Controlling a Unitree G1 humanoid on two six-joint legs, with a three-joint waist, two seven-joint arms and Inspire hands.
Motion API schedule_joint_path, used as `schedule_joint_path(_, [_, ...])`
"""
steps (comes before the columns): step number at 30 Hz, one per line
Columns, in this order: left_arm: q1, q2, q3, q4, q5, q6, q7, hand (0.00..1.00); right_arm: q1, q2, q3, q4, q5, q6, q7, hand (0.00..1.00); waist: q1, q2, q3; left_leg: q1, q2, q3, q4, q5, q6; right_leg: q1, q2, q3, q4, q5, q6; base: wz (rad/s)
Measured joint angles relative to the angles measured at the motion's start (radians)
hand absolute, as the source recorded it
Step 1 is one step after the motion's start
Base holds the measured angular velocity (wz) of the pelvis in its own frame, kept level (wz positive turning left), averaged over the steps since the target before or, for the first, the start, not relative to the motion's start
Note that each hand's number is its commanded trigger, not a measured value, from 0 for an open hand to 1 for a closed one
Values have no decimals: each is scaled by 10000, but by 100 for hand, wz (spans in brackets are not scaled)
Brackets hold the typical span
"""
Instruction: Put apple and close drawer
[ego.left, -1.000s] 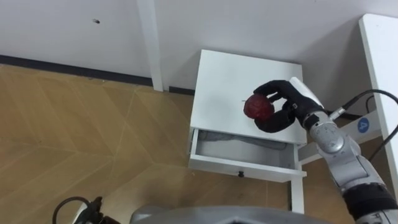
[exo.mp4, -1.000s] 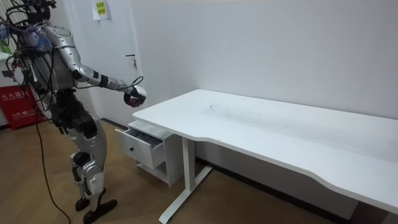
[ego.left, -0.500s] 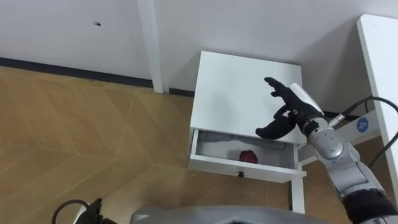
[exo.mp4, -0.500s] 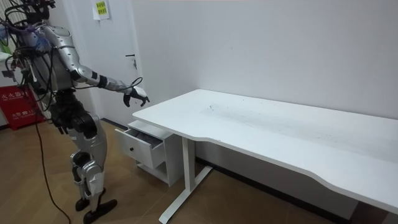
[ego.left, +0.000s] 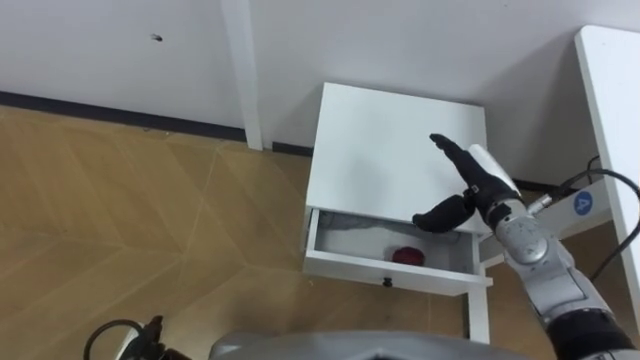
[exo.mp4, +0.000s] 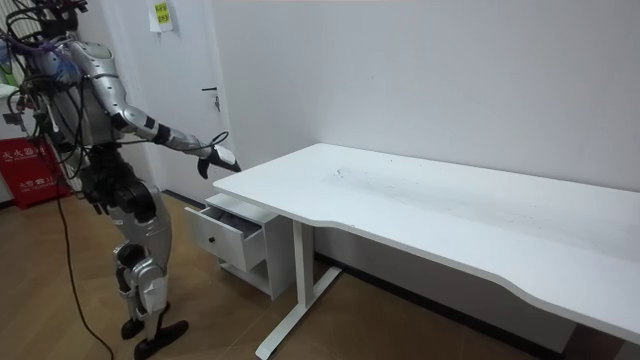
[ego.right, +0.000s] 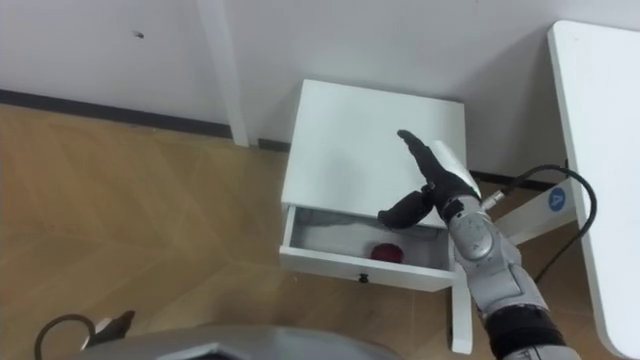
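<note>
The white desk (exo.mp4: 450, 205) runs off to the right of my right hand (ego.left: 478, 188). From the room view I judge the robot stands facing the low white cabinet (ego.left: 395, 135) beside the desk's end. The hand hangs over the near right part of the cabinet top. Its fingers are stretched straight toward the wall, the thumb angles down, and it holds nothing.

Below and just nearer me than the hand, the drawer (ego.left: 392, 270) stands pulled out. The apple (ego.left: 406, 256) lies inside it, under and slightly left of my thumb, against the front wall. I read the putting-in as done, with the closing not yet done.

The drawer looks like a light, stiff box on runners, so it should slide with little force. I'd lay flat fingers on the front panel near the middle, around the small dark knob (ego.left: 387, 281). A push at a corner might twist it in its track.

The apple is firm, smooth and round, and nothing holds it in place. A hard shove would probably send it rolling and knocking about, so I'd push slowly.
</note>
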Motion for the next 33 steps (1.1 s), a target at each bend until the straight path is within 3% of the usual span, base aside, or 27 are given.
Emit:
schedule_joint_path(2, [121,-32,21,11,-47,-1,253,0,50,87,-84,826,274,-156,-421,0,-61,71,22,78,-2,1,-37,-1,1,85,-6,-48,-2,0,0,0])
schedule_joint_path(6, [233,-179,243,195,-20,-16,563,0,310,490,-670,2613,841,-212,-1024,0,-238,102,-15,58,-19,-114,-32,-40,49,107,-32,-202,121,-34,49,10])
schedule_joint_path(9, [227,-427,475,315,-144,-1,559,0,657,557,-1565,3927,1465,-61,-1558,0,-546,315,-29,-150,-123,-60,460,-258,203,-707,-329,-410,2023,-563,274,15])
schedule_joint_path(10, [192,-472,480,419,-147,-4,560,0,822,558,-2000,4508,1500,7,-1894,0,-695,404,-47,-219,-201,55,701,-312,292,-1530,-618,-373,3847,-679,387,22])
schedule_joint_path(11, [147,-420,479,424,-166,-32,567,0,1046,561,-2303,4986,1608,64,-2216,0,-854,443,-60,-216,-347,169,860,-381,417,-2574,-949,-289,5913,-417,466,21])
schedule_joint_path(12, [88,-397,482,466,-223,-38,576,0,1164,556,-2445,5183,1715,84,-2344,0,-910,439,-56,-216,-433,178,1020,-426,489,-3131,-1073,-88,6925,-29,487,17])
schedule_joint_path(13, [-24,-380,524,615,-255,-65,582,0,1311,545,-2714,5507,1811,171,-2554,0,-1033,609,-37,-289,-452,159,1363,-550,655,-4236,-1125,385,8614,1352,606,0])
schedule_joint_path(14, [-180,-329,562,839,-274,-128,594,0,1352,558,-2863,5740,2021,221,-2693,0,-1164,848,-33,-485,-385,200,1706,-668,794,-5567,-1000,928,10531,2390,797,-6])
schedule_joint_path(15, [-266,-304,583,896,-278,-117,601,0,1359,569,-2876,5796,2212,229,-2725,0,-1260,930,2,-615,-351,205,1890,-756,868,-6336,-907,1107,11995,2271,676,-11])
schedule_joint_path(16, [-396,-313,579,998,-409,-100,615,0,1380,542,-2847,6014,2484,188,-2748,0,-1334,1218,45,-888,-118,227,2250,-842,881,-7504,-666,1234,14420,1776,432,-8])
schedule_joint_path(17, [-642,-294,607,1086,-469,-40,600,0,1377,554,-2833,6215,2770,151,-2736,0,-1333,1445,98,-1069,86,203,2420,-881,872,-8348,-597,1176,16357,1294,369,-7])
schedule_joint_path(19, [-761,-189,673,1104,-546,84,608,0,1356,592,-2702,6447,3022,143,-2717,0,-1356,1592,113,-1216,156,182,2550,-900,873,-8974,-795,1258,17688,880,421,-3])
schedule_joint_path(21, [-614,-78,851,1101,-542,190,615,0,1345,601,-2512,6569,3156,287,-2710,0,-1375,1506,101,-1249,65,167,2654,-970,870,-8689,-1108,1373,17331,732,503,2])
schedule_joint_path(24, [11,-9,1001,1056,-556,239,628,0,1264,607,-2345,6742,3480,494,-2702,0,-1436,1258,130,-1258,-121,171,2687,-988,835,-6247,-1318,1154,12568,547,796,5])
schedule_joint_path(25, [211,0,1023,1060,-588,336,631,0,1218,611,-2262,6847,3625,594,-2695,0,-1318,1041,147,-1271,-258,230,2581,-958,677,-5073,-1287,1052,10081,397,894,-12])
schedule_joint_path(26, [303,-34,1075,1057,-587,427,634,0,1227,633,-2255,6866,3703,706,-2693,0,-1150,846,128,-1281,-357,278,2318,-838,377,-4015,-1247,874,7904,158,909,-15])
schedule_joint_path(27, [300,-54,1105,1057,-623,463,643,0,1217,649,-2272,6867,3722,711,-2694,0,-1045,797,110,-1271,-381,294,2127,-742,216,-3597,-1175,742,6920,8,901,-18])
schedule_joint_path(29, [262,-89,1123,962,-670,469,852,0,1050,803,-2280,6895,3769,677,-2711,0,-723,535,-1,-1235,-374,369,1199,-262,-575,-2380,-552,627,3750,-366,726,-21])
schedule_joint_path(30, [214,-88,1134,957,-673,468,911,0,1007,850,-2280,6895,3780,661,-2713,0,-681,449,-21,-1231,-370,372,1016,-148,-678,-2132,-416,623,3079,-354,669,-11])
schedule_joint_path(32, [64,-118,1135,960,-660,467,1105,0,833,993,-2288,7005,3996,483,-2708,0,-448,194,-75,-1184,-377,563,778,31,-484,-1276,-155,621,1170,118,185,-14])
schedule_joint_path(33, [49,-155,1138,959,-666,464,1158,0,783,1021,-2288,7042,4018,435,-2694,0,-414,168,-60,-1135,-380,608,779,22,-474,-1093,-145,582,892,244,150,-24])
